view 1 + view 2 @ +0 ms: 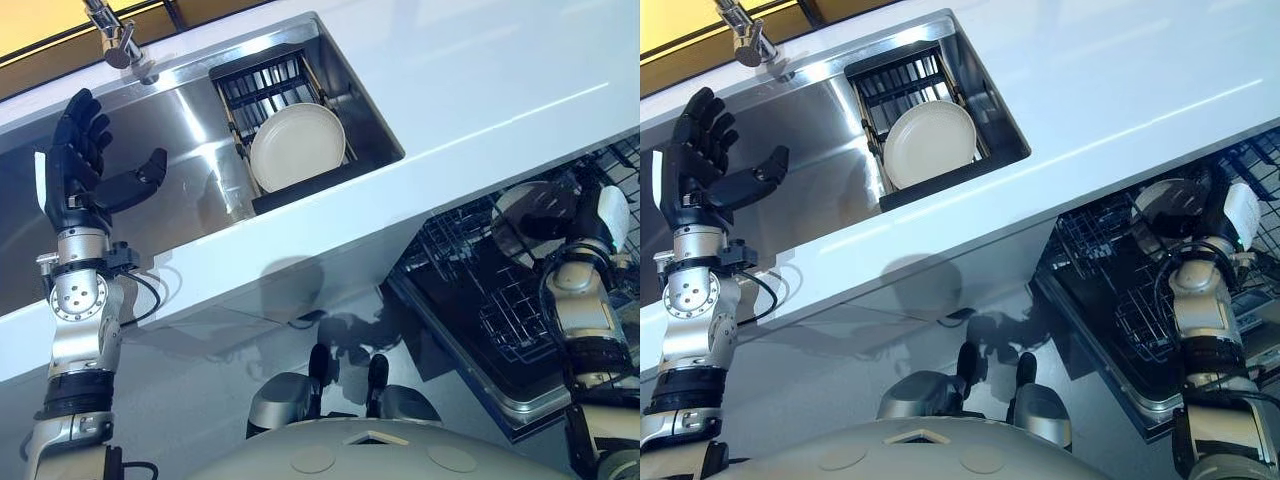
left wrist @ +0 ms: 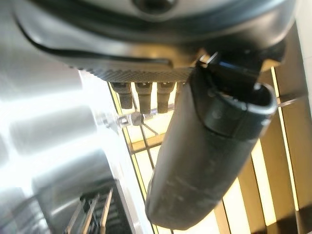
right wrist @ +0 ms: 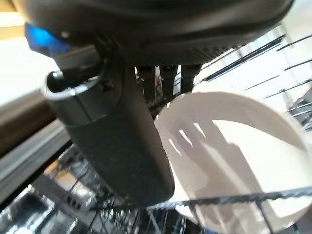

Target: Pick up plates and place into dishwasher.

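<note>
**Plate at the dishwasher rack, another waiting in the sink**

Over on the right, the right robot hand (image 1: 585, 215) is down in the open dishwasher (image 1: 470, 300), thumb and fingers opening at the rim of a white plate (image 3: 234, 151). In the right wrist view the plate sits just past the thumb, with a dark rack wire (image 3: 229, 199) crossing in front of it. Whether the plate already rests in the rack, I cannot tell.

On the left, the left robot hand (image 1: 85, 160) is raised above the steel sink (image 1: 190, 130), fingers straight and spread, thumb out to the side, holding nothing.

A second plate (image 1: 297, 146), cream-white, leans in the black drying rack (image 1: 262, 85) inside the sink, apart from the left hand. The tap (image 1: 115, 35) stands at the sink's far edge, and the white worktop (image 1: 480, 70) runs alongside.
</note>
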You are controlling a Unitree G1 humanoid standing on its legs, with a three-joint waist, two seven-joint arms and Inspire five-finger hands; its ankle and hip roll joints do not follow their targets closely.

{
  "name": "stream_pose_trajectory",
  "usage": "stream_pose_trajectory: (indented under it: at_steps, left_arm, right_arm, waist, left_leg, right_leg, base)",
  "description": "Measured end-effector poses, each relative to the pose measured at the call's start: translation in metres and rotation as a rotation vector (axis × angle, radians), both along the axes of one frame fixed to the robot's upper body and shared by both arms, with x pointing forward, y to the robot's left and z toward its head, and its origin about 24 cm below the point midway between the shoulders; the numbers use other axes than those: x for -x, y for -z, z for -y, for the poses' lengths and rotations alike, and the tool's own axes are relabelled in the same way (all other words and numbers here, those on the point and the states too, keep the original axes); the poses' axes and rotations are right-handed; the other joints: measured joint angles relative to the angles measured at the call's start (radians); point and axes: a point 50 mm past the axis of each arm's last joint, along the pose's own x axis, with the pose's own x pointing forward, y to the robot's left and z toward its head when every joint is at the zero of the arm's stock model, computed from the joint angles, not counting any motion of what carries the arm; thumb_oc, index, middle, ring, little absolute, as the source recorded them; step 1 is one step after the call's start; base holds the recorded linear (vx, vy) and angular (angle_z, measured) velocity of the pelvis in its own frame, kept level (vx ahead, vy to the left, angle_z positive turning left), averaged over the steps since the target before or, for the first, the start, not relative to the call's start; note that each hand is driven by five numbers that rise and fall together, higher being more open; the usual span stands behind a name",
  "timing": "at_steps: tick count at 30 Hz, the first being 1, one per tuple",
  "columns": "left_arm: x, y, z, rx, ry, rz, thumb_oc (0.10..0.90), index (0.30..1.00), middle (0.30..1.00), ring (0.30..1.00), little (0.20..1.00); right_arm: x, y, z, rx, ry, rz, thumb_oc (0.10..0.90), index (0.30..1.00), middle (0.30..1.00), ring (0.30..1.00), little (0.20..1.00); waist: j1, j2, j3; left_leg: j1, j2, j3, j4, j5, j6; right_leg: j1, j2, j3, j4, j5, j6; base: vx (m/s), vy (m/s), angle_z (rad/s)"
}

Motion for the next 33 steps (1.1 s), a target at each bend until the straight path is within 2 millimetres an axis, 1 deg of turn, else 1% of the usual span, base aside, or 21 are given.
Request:
stream_pose_trajectory:
  at_steps: [5,9,12,16,18,21,24,27,28,30,33]
  left_arm:
    - [0.000,-0.001,0.002,0.003,0.009,0.008,0.800,0.900,0.900,0.900,0.900]
    - [-0.001,-0.006,0.005,-0.035,0.023,0.018,0.800,0.900,0.900,0.900,0.900]
    - [-0.002,-0.006,0.005,-0.074,0.022,0.000,0.800,0.900,0.900,0.900,0.900]
    - [-0.003,-0.013,-0.001,-0.173,0.011,-0.046,0.800,0.900,0.900,0.900,0.900]
    - [-0.004,-0.017,-0.005,-0.229,0.001,-0.076,0.800,0.900,0.900,0.900,0.900]
    - [-0.005,-0.019,-0.007,-0.251,0.002,-0.093,0.800,0.900,0.900,0.900,0.900]
    - [-0.009,-0.021,-0.009,-0.287,0.006,-0.138,0.800,0.900,0.900,0.900,0.900]
    - [-0.011,-0.016,-0.013,-0.288,0.010,-0.198,0.800,0.900,0.900,0.900,0.900]
    - [-0.012,-0.011,-0.018,-0.285,0.002,-0.240,0.800,0.900,0.900,0.900,0.900]
    - [-0.011,-0.005,-0.028,-0.288,-0.022,-0.298,0.800,0.900,0.900,0.900,0.900]
    - [-0.010,0.005,-0.046,-0.286,-0.072,-0.397,0.800,0.900,0.900,0.900,0.900]
  right_arm:
    - [0.003,-0.004,-0.001,0.009,0.009,0.042,0.800,0.900,0.900,0.900,0.900]
    - [0.004,-0.004,-0.006,-0.032,0.014,0.091,0.800,0.900,0.900,0.900,0.900]
    - [0.004,-0.005,-0.011,-0.052,-0.002,0.134,0.800,0.900,0.900,0.900,0.900]
    - [0.004,-0.013,-0.025,-0.096,-0.080,0.240,0.800,0.900,0.900,0.900,0.900]
    - [0.003,-0.016,-0.035,-0.173,-0.147,0.310,0.800,0.900,0.900,0.900,0.900]
    - [0.005,-0.018,-0.050,-0.287,-0.292,0.371,0.800,0.900,0.900,0.900,0.900]
    - [0.007,-0.007,-0.063,-0.437,-0.441,0.343,0.800,0.900,0.900,0.900,0.900]
    - [0.013,0.005,-0.067,-0.499,-0.495,0.285,0.800,0.900,0.900,0.900,0.900]
    - [0.016,0.010,-0.070,-0.507,-0.514,0.254,0.800,0.900,0.900,0.900,0.900]
    - [0.017,0.015,-0.075,-0.515,-0.542,0.220,0.800,0.900,0.900,0.900,0.900]
    - [0.017,0.020,-0.081,-0.506,-0.585,0.173,0.800,0.900,0.900,0.900,0.900]
  waist:
    - [-0.025,-0.004,-0.003]
    - [-0.049,-0.021,-0.015]
    - [-0.055,-0.028,-0.020]
    - [-0.070,-0.027,-0.021]
    - [-0.078,-0.025,-0.022]
    - [-0.085,-0.016,-0.033]
    - [-0.100,-0.011,-0.043]
    - [-0.106,-0.001,-0.049]
    - [-0.111,0.004,-0.052]
    - [-0.128,0.006,-0.053]
    - [-0.146,0.006,-0.053]
  left_leg:
    - [0.017,0.003,0.029,0.000,-0.010,0.002]
    - [0.026,0.004,0.042,0.000,-0.014,0.003]
    - [0.031,0.006,0.060,0.000,-0.018,0.004]
    - [0.038,0.006,0.082,0.000,-0.021,0.006]
    - [0.043,0.006,0.093,0.000,-0.025,0.006]
    - [0.048,0.006,0.112,0.000,-0.033,0.007]
    - [0.050,0.004,0.126,0.000,-0.039,0.010]
    - [0.051,0.003,0.145,0.000,-0.045,0.013]
    - [0.049,0.002,0.155,0.000,-0.047,0.014]
    - [0.049,0.002,0.161,0.000,-0.049,0.016]
    - [0.045,0.003,0.200,0.000,-0.052,0.020]
  right_leg:
    - [0.006,0.002,0.023,0.000,0.000,0.000]
    - [0.008,0.003,0.039,0.000,0.001,0.002]
    - [0.008,0.004,0.053,0.000,0.004,0.003]
    - [0.007,0.004,0.071,0.000,0.008,0.005]
    - [0.007,0.005,0.083,0.000,0.008,0.006]
    - [0.004,0.005,0.099,0.000,0.008,0.006]
    - [0.000,0.005,0.110,0.000,0.008,0.007]
    - [-0.009,0.005,0.125,0.002,0.010,0.010]
    - [-0.017,0.005,0.127,0.009,0.010,0.010]
    - [-0.025,0.004,0.130,0.016,0.009,0.012]
    - [-0.060,0.003,0.144,0.048,0.005,0.017]
  base:
    - [-0.03,0.021,-0.17]
    - [-0.03,0.035,-0.13]
    - [-0.02,0.055,-0.15]
    - [0.00,0.089,-0.14]
    - [0.02,0.122,-0.17]
    - [0.01,0.128,-0.18]
    - [0.05,0.181,-0.15]
    - [0.03,0.161,-0.23]
    - [0.02,0.193,-0.25]
    - [0.02,0.187,-0.22]
    - [0.04,0.184,-0.37]
